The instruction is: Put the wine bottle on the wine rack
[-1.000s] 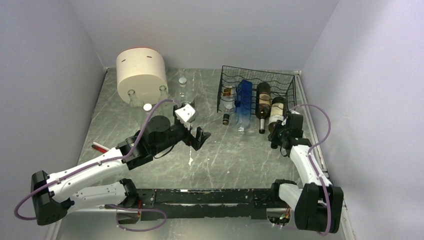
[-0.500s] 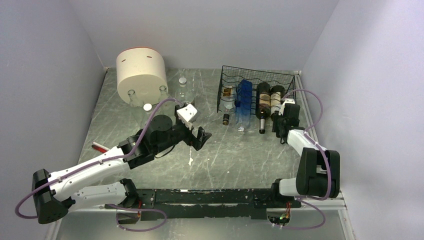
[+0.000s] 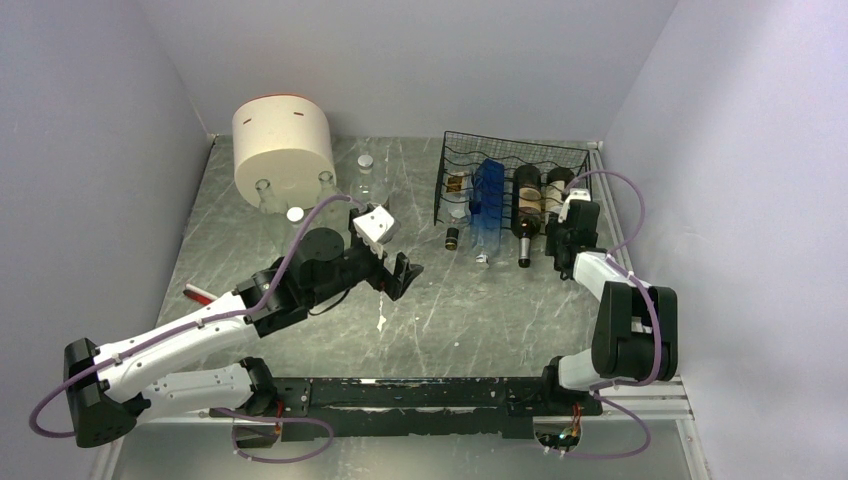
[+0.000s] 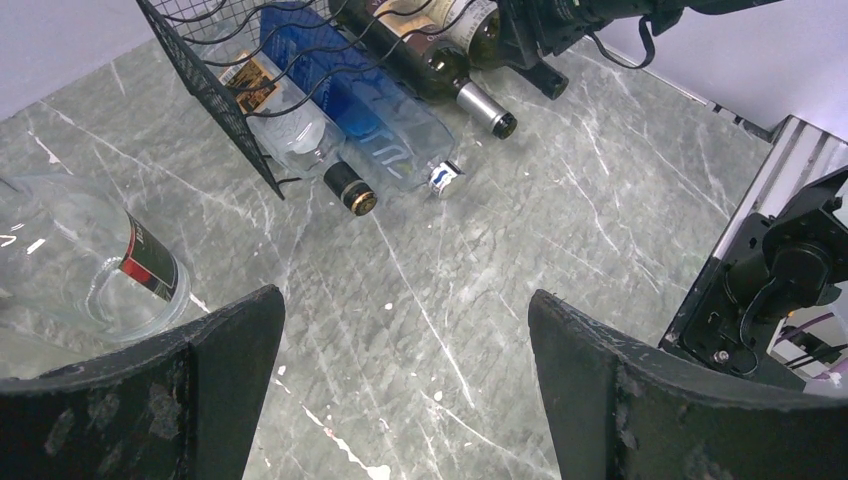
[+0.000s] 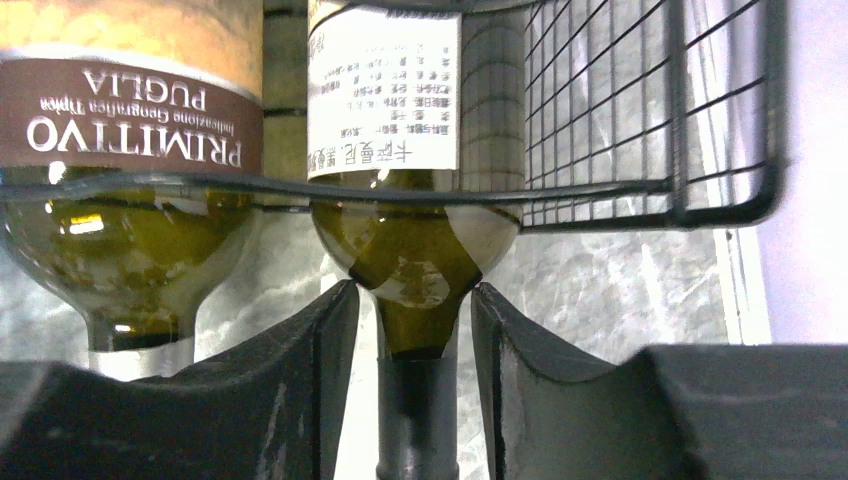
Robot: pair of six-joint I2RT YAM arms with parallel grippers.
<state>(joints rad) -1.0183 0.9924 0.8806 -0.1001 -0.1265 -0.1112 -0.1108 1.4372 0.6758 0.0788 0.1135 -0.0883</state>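
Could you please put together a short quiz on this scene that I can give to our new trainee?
1. True or false: the wine bottle stands upright outside the wine rack.
2. Seen from the top camera, which slot of the rack holds it? A) leftmost B) rightmost C) second from left
3. Fill in: the right gripper has its jaws around the bottle's neck, while the jaws of the left gripper stand ____ and hold nothing.

Key: 1 false; 2 B; 3 open.
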